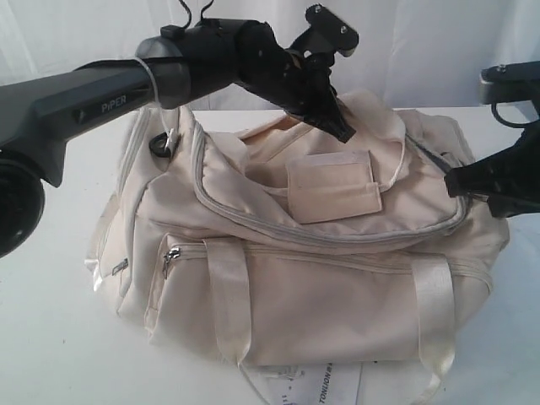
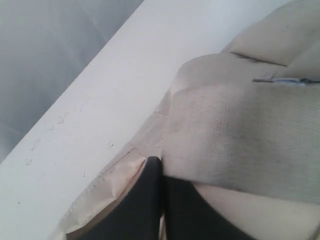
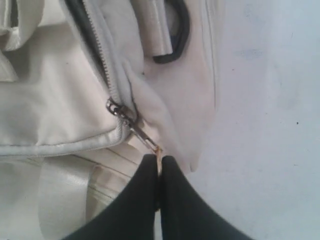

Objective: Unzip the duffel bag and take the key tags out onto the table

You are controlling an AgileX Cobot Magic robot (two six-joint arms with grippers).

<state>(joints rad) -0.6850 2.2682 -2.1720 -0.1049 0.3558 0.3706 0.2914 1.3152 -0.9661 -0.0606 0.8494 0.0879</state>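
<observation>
The cream duffel bag (image 1: 321, 287) lies on the white table (image 1: 51, 337), front pocket toward the camera. My left gripper (image 1: 344, 131) reaches over the bag's top rear edge. In the left wrist view this gripper (image 2: 160, 162) is shut on a fold of the bag's fabric (image 2: 230, 135). My right gripper (image 1: 451, 181) is at the bag's right end. There the gripper (image 3: 159, 159) is shut on the metal zipper pull (image 3: 142, 134), which hangs from the slider (image 3: 115, 107). A dark gap runs beside the zipper teeth (image 3: 100, 50). The key tags are hidden.
A white printed paper hang-tag (image 1: 325, 384) lies in front of the bag. A padded handle wrap (image 1: 333, 190) rests on the top flap. A black ring (image 3: 175, 40) sits at the bag's right end. A white curtain (image 1: 84, 34) hangs behind the table.
</observation>
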